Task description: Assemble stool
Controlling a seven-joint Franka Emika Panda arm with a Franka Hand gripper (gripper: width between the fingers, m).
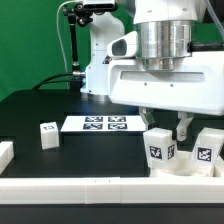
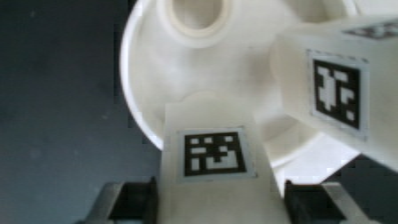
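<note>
Square black-and-white tags are the only markings to read - patterns, not letters. In the wrist view one tag sits on the face of the gripped leg [image 2: 214, 150] and a larger, slightly blurred one on the second leg [image 2: 338, 85], which is cut off at the frame edge.

The gripper [image 2: 222, 205] is pinching the gripped leg. Its dark fingers [image 2: 128, 200] press on the leg's two sides but are out of focus and only partly in frame. Behind both legs lies the stool's round white seat [image 2: 178, 85], with a hole showing near its rim; whether the gripped leg touches the seat cannot be told.

In the exterior view the stool parts sit low at the exterior view's right, under the arm [image 1: 160, 45]. The gripper [image 1: 166, 128] comes down over the gripped leg [image 1: 160, 150], and the second leg [image 1: 208, 152] stands just beside it. The seat is mostly hidden there behind legs and rail.

A loose leg [image 1: 48, 134] stands well apart, toward the exterior view's left, on the black table [image 1: 60, 105]. The marker board [image 1: 100, 124] lies flat near the centre, its tags too small to tell apart. White rails [image 1: 90, 188] run along the bottom edge - one end is cut off at the left.
</note>
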